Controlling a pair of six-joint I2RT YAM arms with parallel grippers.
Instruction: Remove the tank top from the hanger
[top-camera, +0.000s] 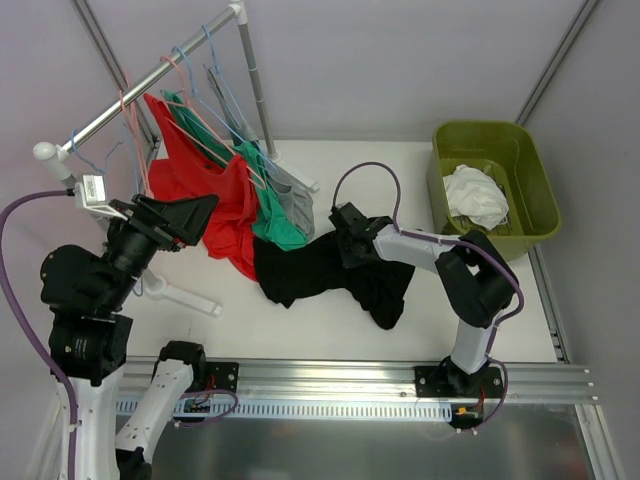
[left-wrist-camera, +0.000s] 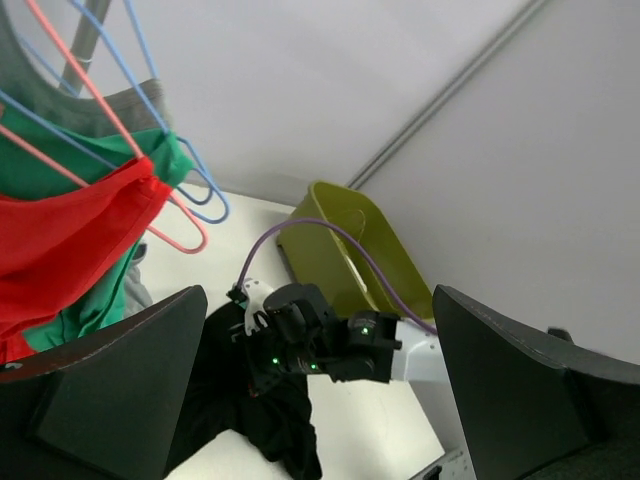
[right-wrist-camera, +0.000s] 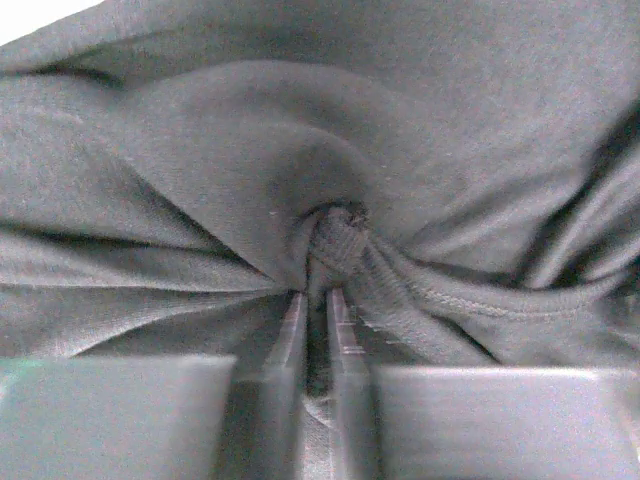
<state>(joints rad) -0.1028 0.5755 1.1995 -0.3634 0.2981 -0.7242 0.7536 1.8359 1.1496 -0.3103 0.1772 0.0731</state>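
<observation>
A black tank top (top-camera: 320, 270) lies crumpled on the white table, off any hanger. My right gripper (top-camera: 345, 238) is shut on a bunched fold of it; in the right wrist view the black cloth (right-wrist-camera: 300, 150) gathers into the nearly closed jaws of the right gripper (right-wrist-camera: 315, 297). The top also shows in the left wrist view (left-wrist-camera: 250, 400). My left gripper (top-camera: 185, 220) is wide open and empty, raised beside the hanging clothes. In the left wrist view the left gripper (left-wrist-camera: 320, 390) frames the right arm. An empty pink hanger (left-wrist-camera: 185, 235) and a blue one (left-wrist-camera: 215, 205) hang nearby.
A clothes rack with a metal rail (top-camera: 150, 85) stands at the back left, holding a red top (top-camera: 215, 200), a green one (top-camera: 275, 215) and a grey one (top-camera: 293, 200). A green bin (top-camera: 530, 170) with a white cloth (top-camera: 477, 195) sits at the back right.
</observation>
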